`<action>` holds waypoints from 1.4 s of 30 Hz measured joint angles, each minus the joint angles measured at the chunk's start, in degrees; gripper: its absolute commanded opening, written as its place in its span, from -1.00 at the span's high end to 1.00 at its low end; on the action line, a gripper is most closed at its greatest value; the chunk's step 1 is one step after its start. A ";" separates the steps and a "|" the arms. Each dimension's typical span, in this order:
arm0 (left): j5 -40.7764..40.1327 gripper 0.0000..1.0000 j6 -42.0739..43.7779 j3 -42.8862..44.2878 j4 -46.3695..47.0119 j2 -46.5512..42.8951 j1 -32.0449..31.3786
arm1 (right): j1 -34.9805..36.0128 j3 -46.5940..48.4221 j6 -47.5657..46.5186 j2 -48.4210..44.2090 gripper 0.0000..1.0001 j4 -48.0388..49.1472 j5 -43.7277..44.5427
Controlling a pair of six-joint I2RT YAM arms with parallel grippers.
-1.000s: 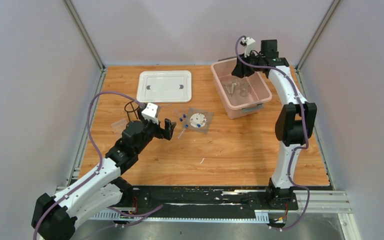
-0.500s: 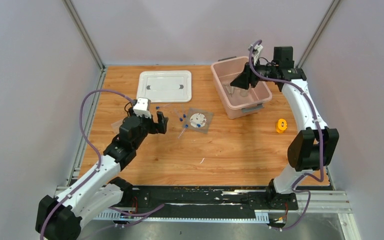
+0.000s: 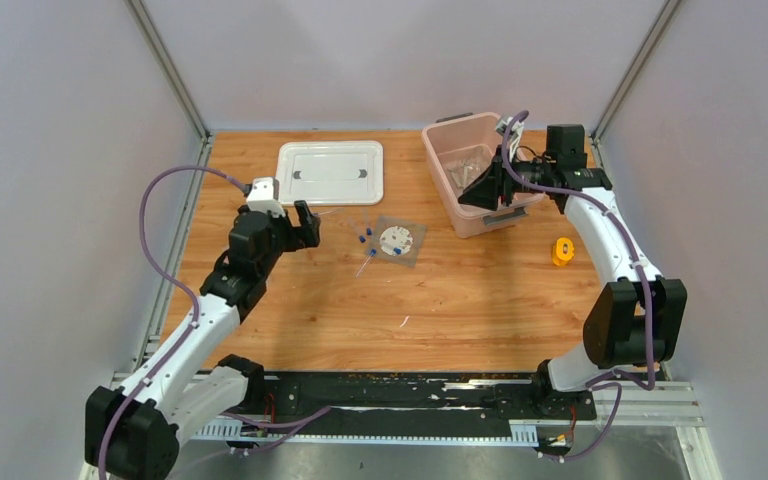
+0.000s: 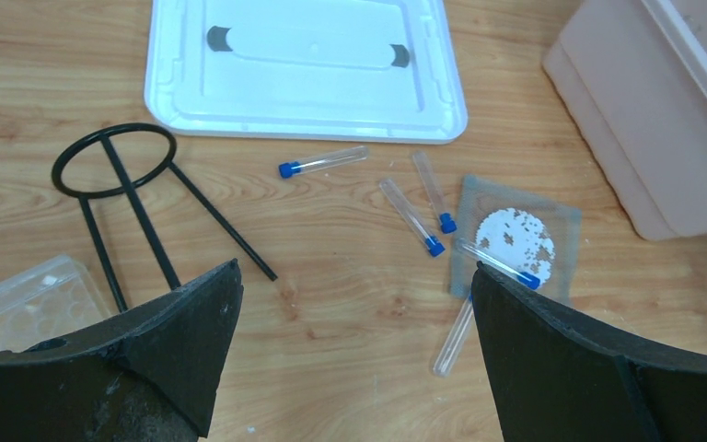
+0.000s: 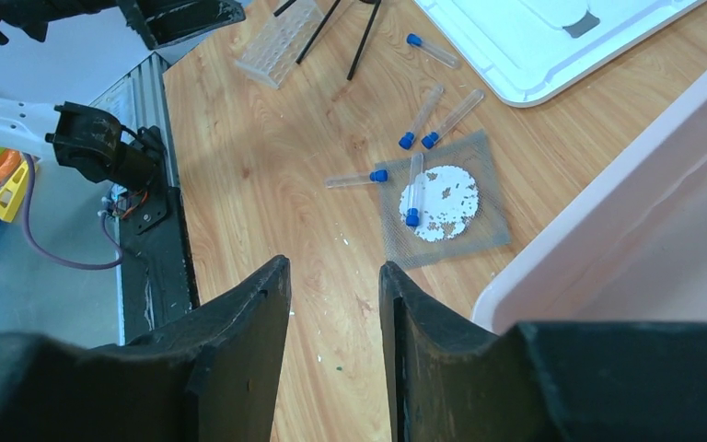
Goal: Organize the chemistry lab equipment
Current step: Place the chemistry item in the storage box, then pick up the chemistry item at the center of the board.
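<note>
Since a second ago the left gripper (image 3: 303, 218) has moved from mid-frame up toward the white lid (image 3: 329, 172). Its jaws are spread wide with nothing between them. In its wrist view the clear tube rack (image 4: 18, 304) sits at lower left, just beside the black wire ring tripod (image 4: 115, 161). The blue-capped tubes (image 4: 411, 216) lie scattered at centre, and one of them lies across the mesh square with a white disc (image 4: 514, 241).

At upper right, the right gripper (image 3: 478, 192) has shifted from the far side of the pink bin (image 3: 440, 135) to its near rim. The arm's elbow has swung outward, uncovering a small orange object (image 3: 561, 250). Its jaws stand narrowly apart and hold nothing.

The wood-grain tabletop (image 3: 460, 300) is enclosed by pale grey walls, with metal posts in the back corners.
</note>
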 measured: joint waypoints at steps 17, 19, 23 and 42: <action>-6.49 -1.00 -7.69 9.31 -11.13 11.39 7.89 | 0.00 -1.42 1.05 -0.07 0.15 2.75 -3.93; -8.26 -1.00 -8.94 11.13 -12.96 13.38 8.31 | 0.00 -1.46 1.25 -0.07 0.15 2.86 -4.24; -9.55 -1.00 -11.10 14.43 -15.56 17.94 9.94 | 0.02 -1.49 1.44 -0.07 0.15 2.93 -4.59; -10.95 -0.99 -14.86 26.64 -25.90 35.34 11.89 | 0.04 -1.62 1.46 -0.07 0.13 2.93 -5.18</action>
